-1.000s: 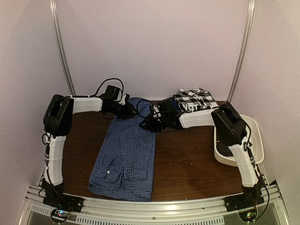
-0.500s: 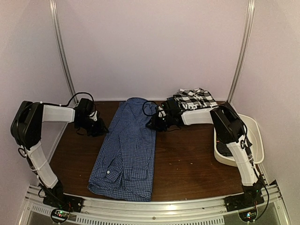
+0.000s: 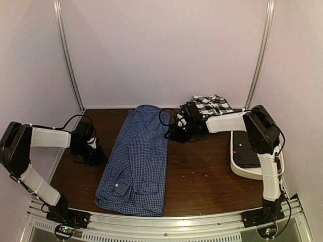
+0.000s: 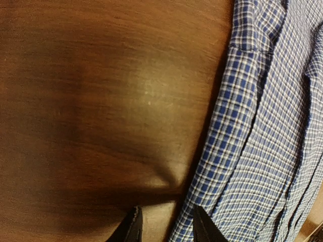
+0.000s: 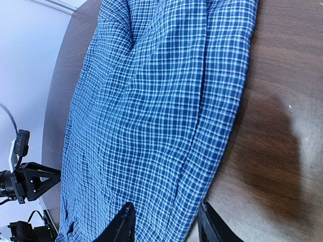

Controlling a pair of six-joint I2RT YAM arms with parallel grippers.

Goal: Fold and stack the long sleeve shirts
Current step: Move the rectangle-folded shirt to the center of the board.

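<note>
Blue-checked shirt (image 3: pixel 139 156) unmoved; left hand (image 4: pixel 166 229) and right hand (image 5: pixel 164 224) have pulled away.

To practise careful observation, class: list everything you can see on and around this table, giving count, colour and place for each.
fine-check shirt: one, blue and white, laid lengthwise at the table's centre
large-check shirt: one, black and white, crumpled at the far edge, right of centre
tub: one, white, at the table's right edge
table: one, dark brown wood
left gripper: one, black, open, at the fine-check shirt's left edge
right gripper: one, black, open, by that shirt's far right edge
</note>
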